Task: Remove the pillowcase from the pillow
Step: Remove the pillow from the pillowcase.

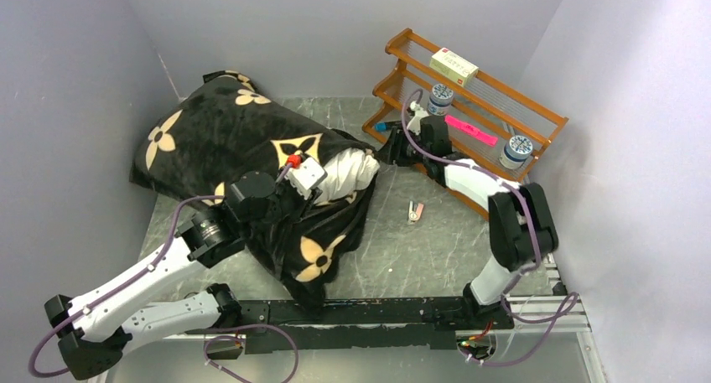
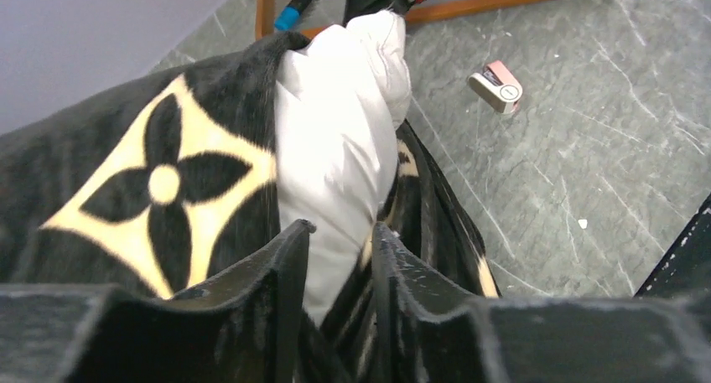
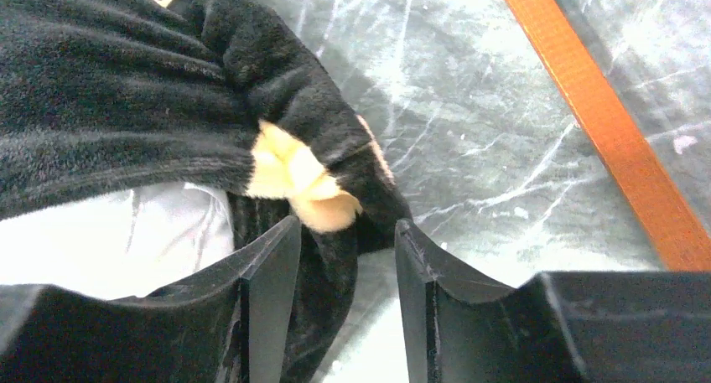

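The black plush pillowcase [image 1: 218, 123] with tan flower motifs lies bunched over the pillow at the left-centre of the table. A white end of the pillow [image 1: 350, 172] sticks out of its opening towards the right. My left gripper [image 1: 317, 190] sits at that opening. In the left wrist view it [image 2: 339, 240] is open narrowly at the pillowcase edge [image 2: 419, 224], with white pillow [image 2: 335, 140] pressed in beside it. My right gripper [image 1: 387, 151] is at the pillow's right tip. In the right wrist view it [image 3: 348, 232] is open, with a fold of pillowcase hem [image 3: 327, 257] hanging between the jaws and white pillow [image 3: 109, 240] to the left.
An orange wooden rack [image 1: 469, 106] with a box, cans and a pink item stands at the back right; its rail [image 3: 604, 123] lies close to my right gripper. A small pink-and-white object [image 1: 414, 211] lies on the grey table, also in the left wrist view [image 2: 496, 85]. Walls enclose the left, back and right.
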Controlling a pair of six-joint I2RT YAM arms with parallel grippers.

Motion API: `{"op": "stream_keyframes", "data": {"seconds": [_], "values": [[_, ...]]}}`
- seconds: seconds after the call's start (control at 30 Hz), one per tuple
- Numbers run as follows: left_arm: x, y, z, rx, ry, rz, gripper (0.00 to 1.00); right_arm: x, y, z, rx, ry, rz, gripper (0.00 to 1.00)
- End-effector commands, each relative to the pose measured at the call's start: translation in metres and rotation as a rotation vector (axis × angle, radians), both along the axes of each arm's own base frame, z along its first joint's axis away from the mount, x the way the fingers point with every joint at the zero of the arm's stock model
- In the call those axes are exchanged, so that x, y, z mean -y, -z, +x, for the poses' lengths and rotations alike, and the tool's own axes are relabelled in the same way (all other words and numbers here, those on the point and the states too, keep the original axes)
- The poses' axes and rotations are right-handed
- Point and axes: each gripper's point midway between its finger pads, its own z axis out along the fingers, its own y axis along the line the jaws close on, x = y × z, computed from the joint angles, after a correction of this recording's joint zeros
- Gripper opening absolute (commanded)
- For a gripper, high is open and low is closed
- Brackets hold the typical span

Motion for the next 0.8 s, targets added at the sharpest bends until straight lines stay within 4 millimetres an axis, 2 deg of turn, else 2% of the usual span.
{"op": "stream_keyframes", "data": {"seconds": [0.0,0.13,0.2,0.37,0.47,0.57,0.77], "values": [[-0.007,-0.017,0.012,0.027,-0.084,-0.016,0.45,0.009,-0.038,-0.023,0.104,-0.021,-0.012,0.51],[-0.016,0.000,0.019,-0.022,-0.161,0.033,0.65,0.011,-0.055,-0.057,0.140,-0.058,-0.026,0.57],[-0.021,0.006,0.019,-0.043,-0.188,0.056,0.72,0.010,-0.072,-0.074,0.183,-0.080,-0.022,0.58],[-0.028,0.021,0.015,-0.093,-0.210,0.106,0.83,-0.003,-0.111,-0.116,0.320,-0.152,-0.039,0.63],[-0.038,0.028,0.016,-0.108,-0.255,0.135,0.89,-0.021,-0.132,-0.141,0.413,-0.254,-0.038,0.66],[-0.049,0.036,0.020,-0.114,-0.321,0.166,0.92,-0.047,-0.143,-0.165,0.497,-0.389,-0.040,0.67],[-0.073,0.052,0.038,-0.153,-0.415,0.211,0.89,-0.095,-0.148,-0.203,0.604,-0.662,-0.003,0.70]]}}
